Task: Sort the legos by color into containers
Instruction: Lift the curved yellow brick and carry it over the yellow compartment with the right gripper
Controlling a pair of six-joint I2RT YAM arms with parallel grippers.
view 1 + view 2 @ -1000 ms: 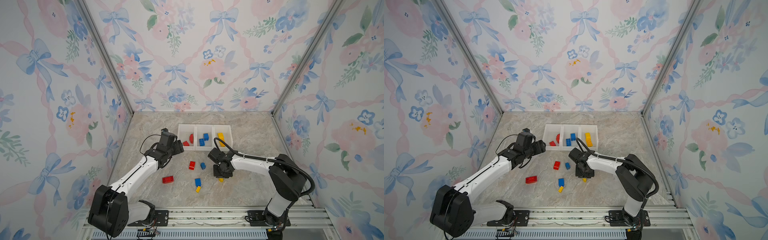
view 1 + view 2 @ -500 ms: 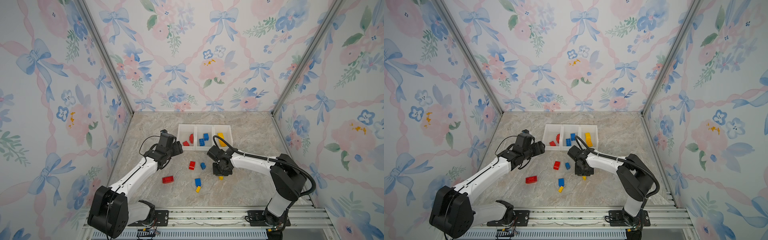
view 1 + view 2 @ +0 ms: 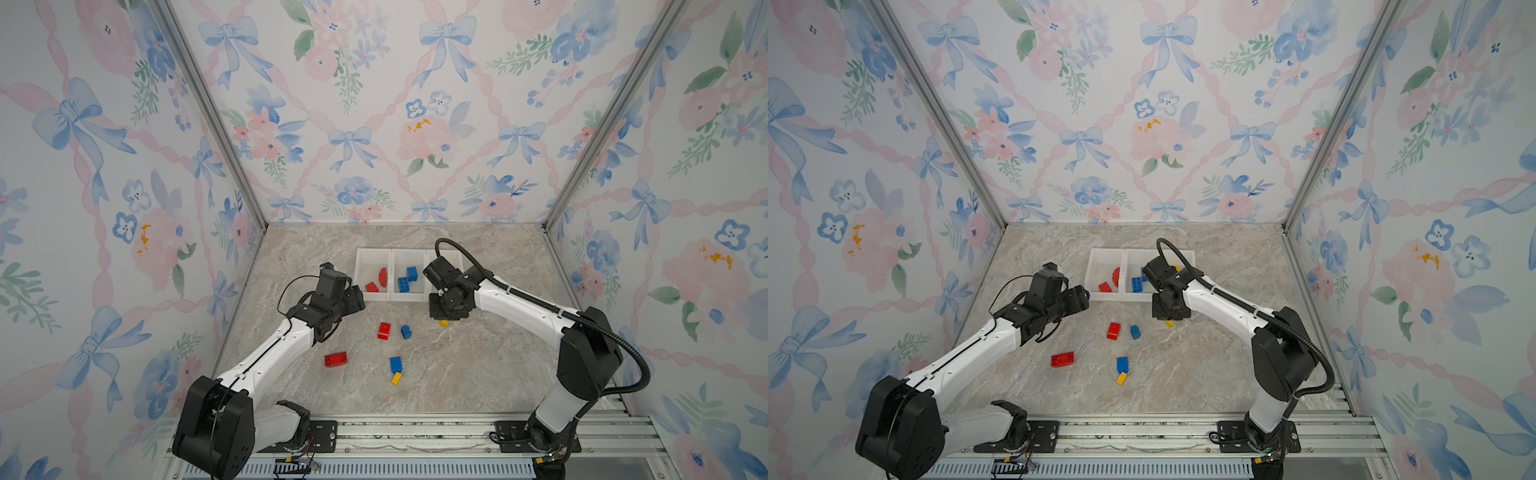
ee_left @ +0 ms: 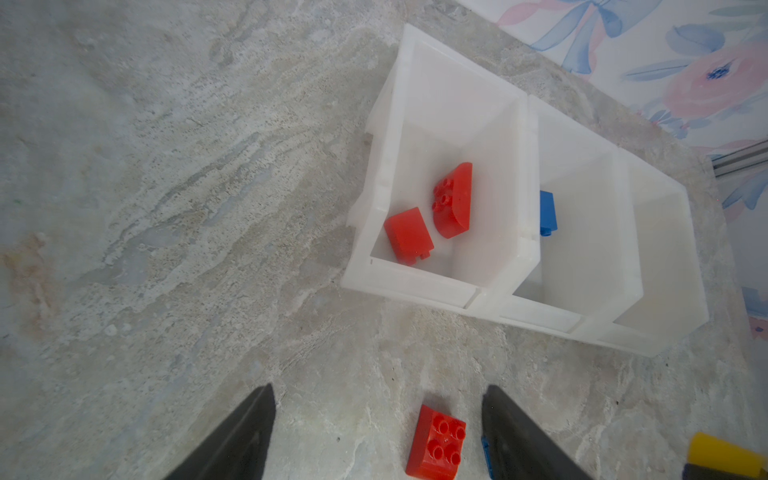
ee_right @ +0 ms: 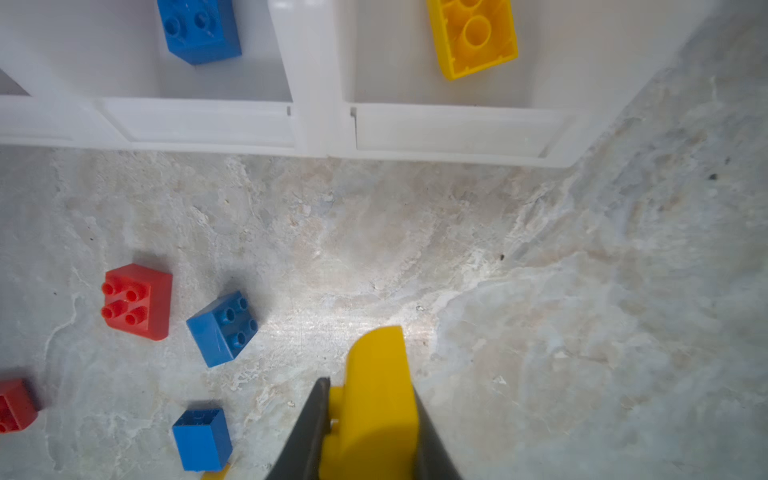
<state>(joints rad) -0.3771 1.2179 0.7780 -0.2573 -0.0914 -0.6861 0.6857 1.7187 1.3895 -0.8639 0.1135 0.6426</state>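
Top views, containers (image 3: 373, 296): three joined white bins at frame centre, toward the back wall. Two red bricks (image 3: 372, 287) lie in the left bin and blue bricks (image 3: 403, 284) in the middle one. My right arm covers the right bin.
Top views, left gripper (image 3: 357, 302): mine, spread wide and empty, left of centre, near the containers' left front corner.
Top views, right gripper (image 3: 444, 319): mine, clenched on a curved yellow brick (image 3: 443, 323), right of centre, just in front of the containers.
Top views, loose legos: on the marble table (image 3: 478, 365) below centre, a square red brick (image 3: 384, 331) sits just beside a small blue brick (image 3: 406, 331). Lower in the frame are a long red brick (image 3: 336, 359) and a larger blue brick (image 3: 395, 364), with a small yellow brick (image 3: 396, 378) just beside the blue one.
Left wrist view, my fingers (image 4: 245, 436): wide apart, gripping nothing. The square red brick lies on the table between them, nearer one finger.
Left wrist view, bins: the two red bricks lie in the end bin, and one blue brick rests against the middle bin's wall.
Right wrist view, my fingers (image 5: 307, 432): pressed on both sides of the curved yellow brick, short of the bins' front wall. It is held clear of the table.
Right wrist view, bins: an upturned yellow brick (image 5: 473, 37) lies in the bin ahead, and a blue brick in the bin next to it.
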